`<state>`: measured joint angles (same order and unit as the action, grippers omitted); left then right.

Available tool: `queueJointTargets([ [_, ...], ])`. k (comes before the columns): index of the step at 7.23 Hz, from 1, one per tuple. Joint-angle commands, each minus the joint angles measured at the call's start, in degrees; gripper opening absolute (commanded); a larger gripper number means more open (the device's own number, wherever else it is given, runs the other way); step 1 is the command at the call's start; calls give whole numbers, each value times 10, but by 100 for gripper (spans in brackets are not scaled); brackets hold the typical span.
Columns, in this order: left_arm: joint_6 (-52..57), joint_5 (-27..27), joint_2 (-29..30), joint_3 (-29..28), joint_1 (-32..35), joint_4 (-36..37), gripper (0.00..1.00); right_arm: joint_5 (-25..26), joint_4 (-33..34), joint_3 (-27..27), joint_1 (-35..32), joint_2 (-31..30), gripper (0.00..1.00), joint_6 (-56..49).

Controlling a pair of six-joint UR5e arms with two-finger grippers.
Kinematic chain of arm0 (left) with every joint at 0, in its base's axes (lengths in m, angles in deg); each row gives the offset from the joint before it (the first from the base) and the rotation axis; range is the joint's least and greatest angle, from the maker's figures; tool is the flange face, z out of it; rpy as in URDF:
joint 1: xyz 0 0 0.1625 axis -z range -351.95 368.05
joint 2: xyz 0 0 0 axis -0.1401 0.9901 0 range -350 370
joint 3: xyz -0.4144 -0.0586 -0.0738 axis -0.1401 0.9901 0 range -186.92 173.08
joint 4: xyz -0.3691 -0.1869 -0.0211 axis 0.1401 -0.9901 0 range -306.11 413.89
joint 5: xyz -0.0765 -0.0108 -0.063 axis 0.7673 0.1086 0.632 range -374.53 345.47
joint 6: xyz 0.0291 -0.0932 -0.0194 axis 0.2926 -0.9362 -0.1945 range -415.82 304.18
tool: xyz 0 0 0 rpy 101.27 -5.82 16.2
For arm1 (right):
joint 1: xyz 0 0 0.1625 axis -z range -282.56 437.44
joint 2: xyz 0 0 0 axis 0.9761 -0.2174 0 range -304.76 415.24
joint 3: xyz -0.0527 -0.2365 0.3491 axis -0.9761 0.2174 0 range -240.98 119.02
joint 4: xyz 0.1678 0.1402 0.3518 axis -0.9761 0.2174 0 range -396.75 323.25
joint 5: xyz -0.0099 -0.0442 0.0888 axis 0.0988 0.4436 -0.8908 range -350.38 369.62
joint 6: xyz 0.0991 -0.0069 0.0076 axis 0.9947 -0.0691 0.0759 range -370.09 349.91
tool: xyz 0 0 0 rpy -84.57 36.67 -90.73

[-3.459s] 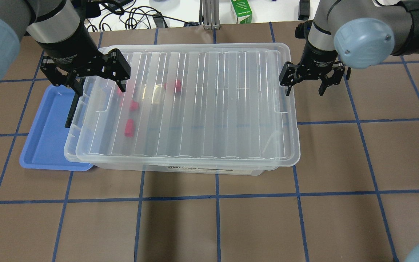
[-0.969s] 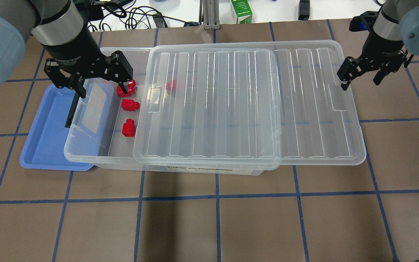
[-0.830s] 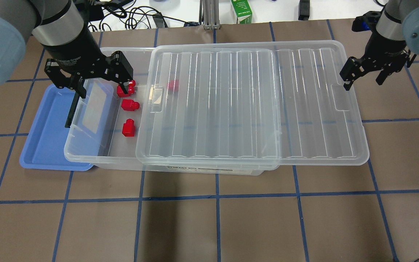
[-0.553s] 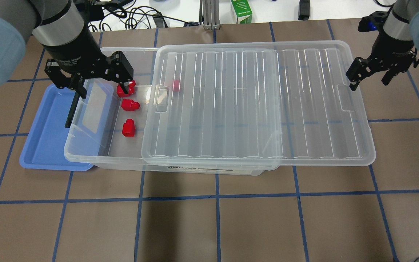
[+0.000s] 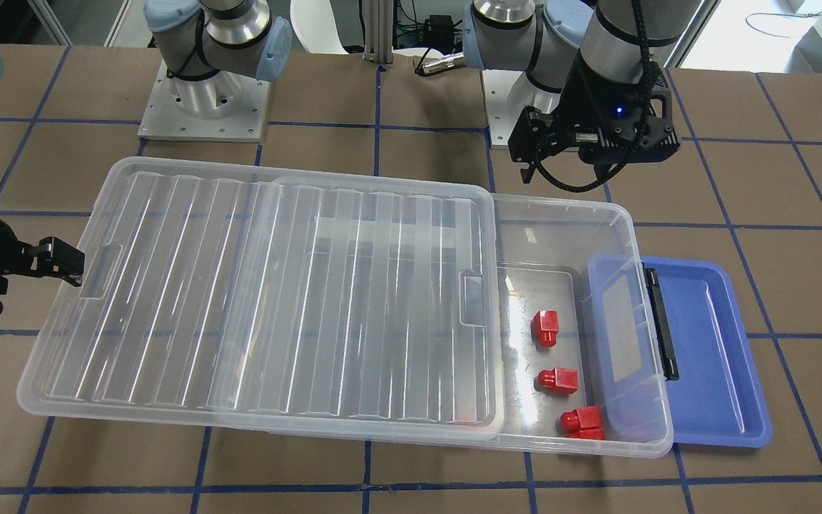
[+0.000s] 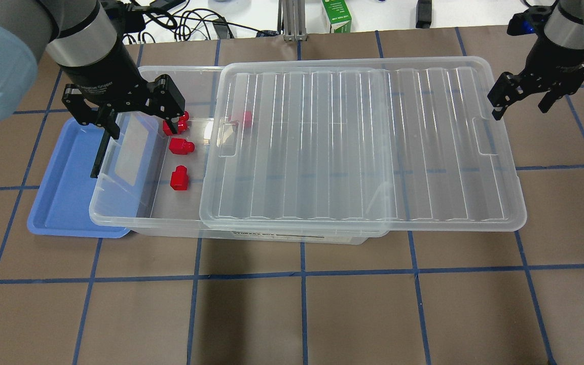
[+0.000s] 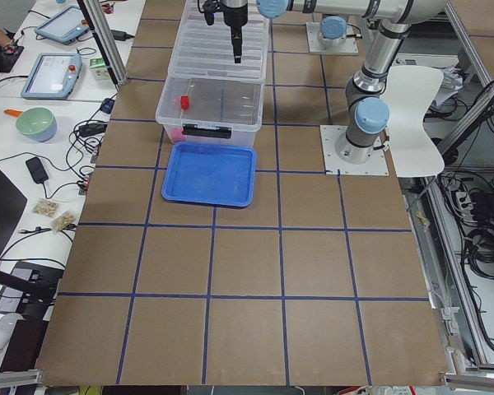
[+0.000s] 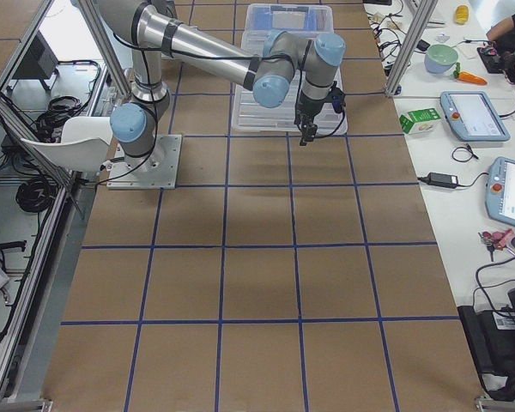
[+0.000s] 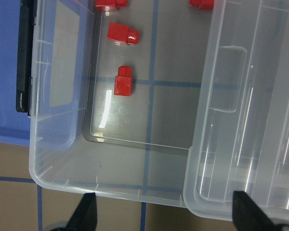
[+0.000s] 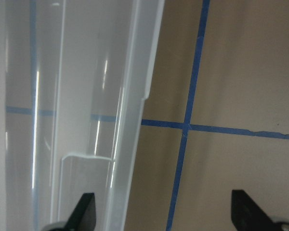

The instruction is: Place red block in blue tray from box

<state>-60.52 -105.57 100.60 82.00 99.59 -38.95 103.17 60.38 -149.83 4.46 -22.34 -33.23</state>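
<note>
The clear box point(image 6: 119, 221) lies across the table, and its ribbed lid point(image 6: 363, 147) is slid to the right, so the left end is uncovered. Three red blocks point(image 6: 181, 146) lie bare on the box floor there, and one more point(image 6: 244, 119) shows through the lid. The same blocks show in the left wrist view point(image 9: 124, 81) and in the front view point(image 5: 559, 380). The blue tray point(image 6: 64, 187) sits partly under the box's left end and holds nothing. My left gripper point(image 6: 142, 126) is open above the uncovered end. My right gripper point(image 6: 520, 111) is open, with one finger at the lid's right edge point(image 10: 130, 120).
A black latch point(image 6: 100, 152) sits on the box's left end, over the tray. A green carton point(image 6: 336, 15) and cables lie past the table's far edge. The arm bases point(image 5: 204, 100) stand on the robot's side. Brown table surface with blue grid lines stretches in front.
The lid has slid to the right along with my right gripper and has uncovered the red blocks at the box's left end. My left gripper has stayed in place, open.
</note>
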Motion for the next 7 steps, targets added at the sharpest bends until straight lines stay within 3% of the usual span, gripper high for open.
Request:
queueJointTargets([
  [1, 59, -1, 17, 12, -13, 13, 100, 0, -47, 25, -3, -32, 100, 46],
  [3, 121, -4, 27, 79, -34, 135, 100, 2, -60, 63, -27, -34, 100, 107],
  [7, 112, 2, 49, 196, -43, 295, 100, -2, -77, 61, -44, -42, 100, 109],
])
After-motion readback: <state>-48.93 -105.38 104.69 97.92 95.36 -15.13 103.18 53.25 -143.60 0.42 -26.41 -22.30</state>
